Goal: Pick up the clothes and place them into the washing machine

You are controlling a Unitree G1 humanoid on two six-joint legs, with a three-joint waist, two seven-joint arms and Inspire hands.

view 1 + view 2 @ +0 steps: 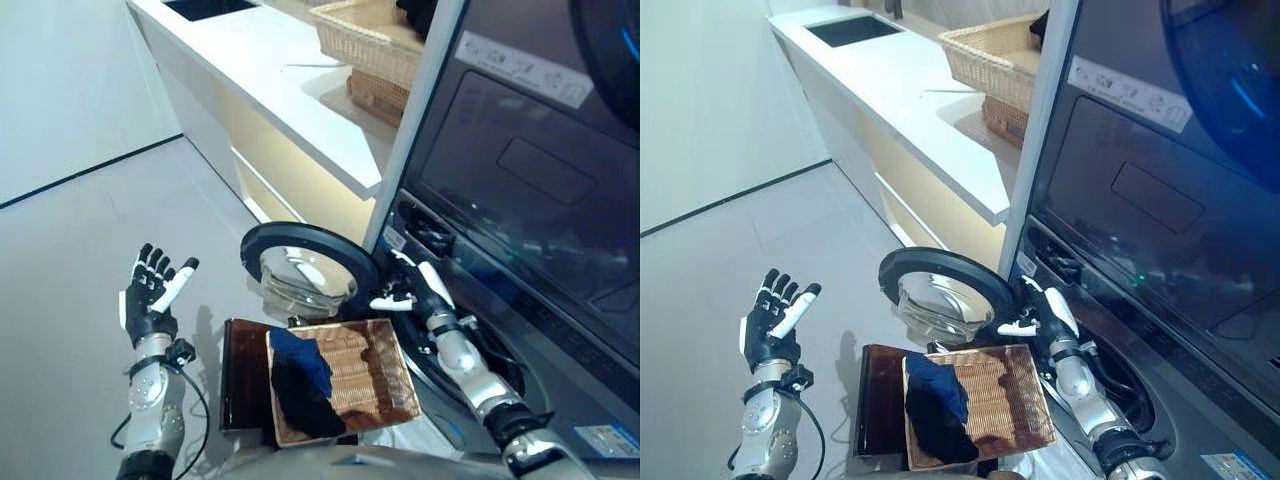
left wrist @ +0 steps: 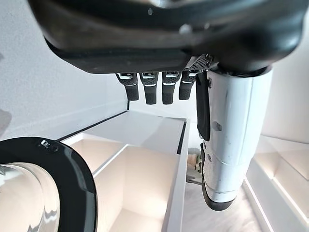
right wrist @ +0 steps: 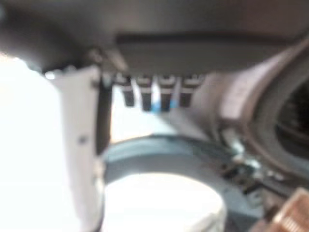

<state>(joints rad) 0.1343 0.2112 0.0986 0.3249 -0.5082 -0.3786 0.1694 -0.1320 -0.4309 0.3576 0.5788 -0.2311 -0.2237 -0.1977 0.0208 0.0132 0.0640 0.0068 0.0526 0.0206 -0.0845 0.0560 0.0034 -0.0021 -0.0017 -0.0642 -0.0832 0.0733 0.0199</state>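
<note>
Left eye view: left hand (image 1: 150,292) is raised over bare floor (image 1: 70,300), fingers straight and spread, thumb out, holding nothing. Left wrist view confirms it: fingers (image 2: 150,87) extended in a row, white-covered thumb beside them, nothing between.

Right hand (image 1: 418,288) is up by the washing machine (image 1: 520,230), at the hinge side of the open round door (image 1: 305,268). Fingers look straight, thumb pointing toward the door rim, nothing in the grasp. Cannot tell whether the fingertips touch the door or just sit beside it. Right wrist view is blurred; it shows the fingers (image 3: 154,94) extended, with the door glass and the drum opening past them.

Clothes (image 1: 298,380): a dark blue and black bundle lying in the shallow wicker tray (image 1: 385,385), on the tray's side nearer the left hand. Bundle sits below and between the two hands, well apart from the left, nearer the right but not touched by either. Tray rests on a dark brown stand (image 1: 240,375), directly below the open door.

Door hangs open between the hands, its glass bowl facing the tray. Drum opening is just behind the right forearm.

Beyond the left hand, further out: a white counter (image 1: 270,80) with a dark sink (image 1: 852,28) at its far end and a wicker basket (image 1: 365,35) on it, next to the machine.
</note>
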